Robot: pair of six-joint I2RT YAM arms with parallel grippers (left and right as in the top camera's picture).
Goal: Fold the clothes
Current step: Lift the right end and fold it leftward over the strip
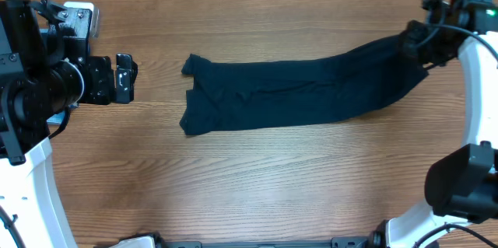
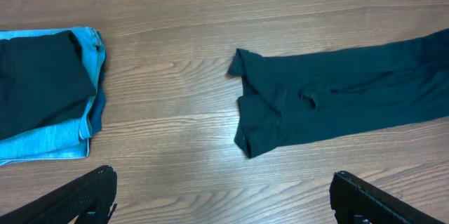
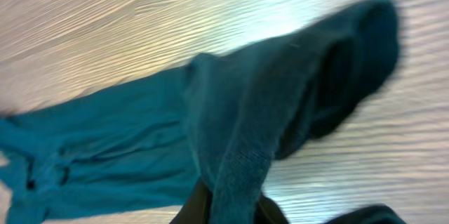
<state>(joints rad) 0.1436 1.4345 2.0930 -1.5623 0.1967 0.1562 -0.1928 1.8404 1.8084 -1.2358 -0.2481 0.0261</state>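
Right end effector [image 1: 414, 44] is pinching one end of the navy shirt [image 1: 296, 96], which is lying stretched across mid-bench [image 1: 272, 193]; cloth is hiding its fingertips. Left end effector [image 1: 127, 78] is hanging spread near the left edge. The frame edge is cutting off the folded stack [image 2: 42, 90].

- The tabletop [image 1: 272, 193] is light brown wood, its fine grain running side to side. Most of its surface is bare.
- A dark navy shirt [image 1: 296, 96] lies across the middle, drawn out into a long band. Its left end is crumpled, with a small flap turned out at the upper corner and a fold below it.
- Toward the right the band narrows and bunches, and its far end lifts off the wood.
- Well apart to the left lies a folded stack. A light blue denim piece [image 2: 42, 147] sits flat on the wood at the bottom, and a dark folded garment [image 2: 38, 87] covers most of it. A darker blue edge shows between them on the right side.
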